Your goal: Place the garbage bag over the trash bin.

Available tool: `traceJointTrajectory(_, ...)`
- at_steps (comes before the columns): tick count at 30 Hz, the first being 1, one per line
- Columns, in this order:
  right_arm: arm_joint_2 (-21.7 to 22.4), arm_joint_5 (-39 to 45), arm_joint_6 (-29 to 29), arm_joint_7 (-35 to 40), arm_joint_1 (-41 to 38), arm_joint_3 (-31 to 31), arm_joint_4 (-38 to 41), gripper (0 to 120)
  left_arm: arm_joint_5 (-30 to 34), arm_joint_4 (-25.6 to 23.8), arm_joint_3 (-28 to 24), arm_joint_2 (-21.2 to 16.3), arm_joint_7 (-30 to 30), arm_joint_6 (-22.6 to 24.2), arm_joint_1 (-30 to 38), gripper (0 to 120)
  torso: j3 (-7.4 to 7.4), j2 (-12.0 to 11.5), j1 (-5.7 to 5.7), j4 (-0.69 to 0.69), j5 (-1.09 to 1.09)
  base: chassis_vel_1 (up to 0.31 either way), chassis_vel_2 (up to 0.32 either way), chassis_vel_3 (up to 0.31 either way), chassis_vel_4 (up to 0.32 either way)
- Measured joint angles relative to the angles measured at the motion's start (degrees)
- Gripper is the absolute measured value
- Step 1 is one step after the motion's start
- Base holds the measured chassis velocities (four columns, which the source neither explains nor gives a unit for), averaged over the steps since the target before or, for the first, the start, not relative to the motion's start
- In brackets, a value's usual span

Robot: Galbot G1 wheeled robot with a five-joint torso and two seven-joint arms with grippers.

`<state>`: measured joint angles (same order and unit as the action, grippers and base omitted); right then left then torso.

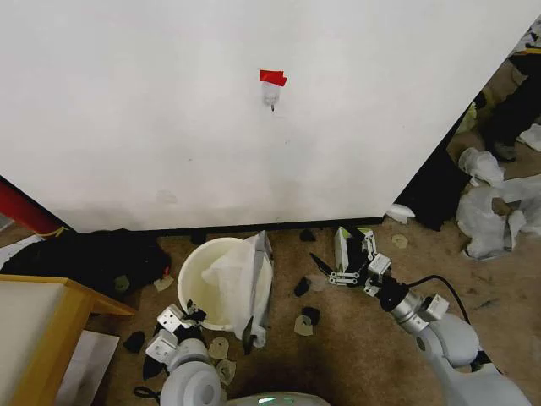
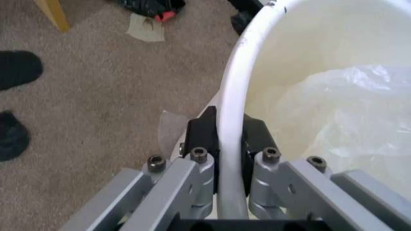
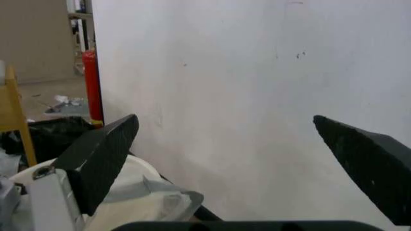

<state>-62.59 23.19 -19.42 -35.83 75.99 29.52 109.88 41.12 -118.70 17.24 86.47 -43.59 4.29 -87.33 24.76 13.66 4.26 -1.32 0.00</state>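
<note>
Brown carpet floor [image 1: 355,355], trash bin [image 1: 199,283] standing on it, dark scraps [image 1: 302,288] scattered around

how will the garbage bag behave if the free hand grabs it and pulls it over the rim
The garbage bag is thin, wrinkled film slumped over the trash bin rim, so it will likely be floppy and light. It may slip or bunch between pads. The left hand clamps the rim, which should stop the bin tipping; the right hand hangs open.

so the trash bin [image 1: 203,288] sits on the carpet [image 1: 355,347] right up against the wall [image 1: 211,110]. garbage bag [image 1: 241,275] is partly in it, draped over the right rim. left gripper [image 2: 222,132] is clamped on the near rim. right gripper [image 1: 325,266] hangs well to the bin's right, fingers apart. table [image 1: 38,330] at the left.
</note>
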Motion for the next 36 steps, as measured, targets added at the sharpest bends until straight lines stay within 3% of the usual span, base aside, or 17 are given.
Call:
traceJointTrajectory(9, 0.1, 0.0, -0.8, -0.2, 1.2, 0.5, 0.9, 100, -4.9, 2.6, -1.5, 0.5, 1.8, -3.7, -1.5, 7, 0.00, 0.0, 0.00, 0.00, 0.00, 0.000, 0.000, 0.000, 0.000)
traceJointTrajectory(12, 0.1, 0.0, -0.8, -0.2, 1.2, 0.5, 1.2, 100, -5.9, 1.9, -1.9, 0.3, 2.6, -4.0, -2.0, 22, 0.00, 0.0, 0.00, 0.00, 0.00, 0.000, 0.000, 0.000, 0.000)
traceJointTrajectory(20, -0.5, -0.4, -0.7, -0.2, 1.0, 0.3, 1.5, 100, -11.6, -3.0, -1.4, -2.4, 4.0, -4.9, -4.7, 46, 0.00, 0.0, 0.00, 0.00, -0.01, 0.000, 0.000, 0.000, 0.000)
traceJointTrajectory(25, -1.2, 0.6, 0.1, 0.4, 0.1, 0.1, 0.6, 100, -16.3, -8.6, 0.7, -8.4, 6.6, -3.5, -6.6, 66, 0.01, 0.0, 0.00, 0.00, -0.01, 0.000, 0.000, 0.000, 0.000)
traceJointTrajectory(27, -1.4, 3.2, 1.2, 1.4, -0.3, 0.1, 0.3, 100, -16.6, -10.7, 1.6, -11.7, 10.4, -2.4, -7.1, 76, 0.01, 0.0, 0.00, 0.02, -0.01, 0.000, 0.000, 0.000, 0.000)
traceJointTrajectory(28, -1.4, 3.2, 1.2, 1.4, -0.3, 0.1, 0.3, 100, -16.6, -10.7, 1.6, -11.7, 10.4, -2.4, -7.1, 76, 0.01, 0.0, 0.00, 0.02, -0.01, 0.000, 0.000, 0.000, 0.000)
traceJointTrajectory(30, -1.4, 6.4, 2.7, 2.9, -0.6, 0.1, 0.3, 100, -15.8, -12.6, 2.1, -15.4, 16.9, -1.2, -6.5, 83, 0.01, 0.0, 0.00, 0.02, -0.02, 0.000, 0.000, 0.000, 0.000)
traceJointTrajectory(34, -1.5, 8.0, 4.3, 7.3, -1.4, 1.5, 0.2, 100, -9.3, -16.4, 2.0, -24.4, 30.9, 5.6, -0.4, 98, 0.01, 0.0, 0.00, -0.02, -0.01, 0.000, 0.000, 0.000, 0.000)
traceJointTrajectory(35, -1.5, 8.0, 4.3, 7.3, -1.4, 1.5, 0.2, 100, -9.3, -16.4, 2.0, -24.4, 30.9, 5.6, -0.4, 98, 0.01, 0.0, 0.00, -0.02, -0.01, 0.000, 0.000, 0.000, 0.000)
traceJointTrajectory(36, -1.5, 6.3, 4.5, 9.3, -1.8, 2.2, -0.1, 100, -7.4, -16.9, 1.2, -26.7, 34.2, 7.5, 1.6, 100, 0.01, 0.0, 0.00, -0.03, -0.01, 0.000, 0.000, 0.000, 0.000)
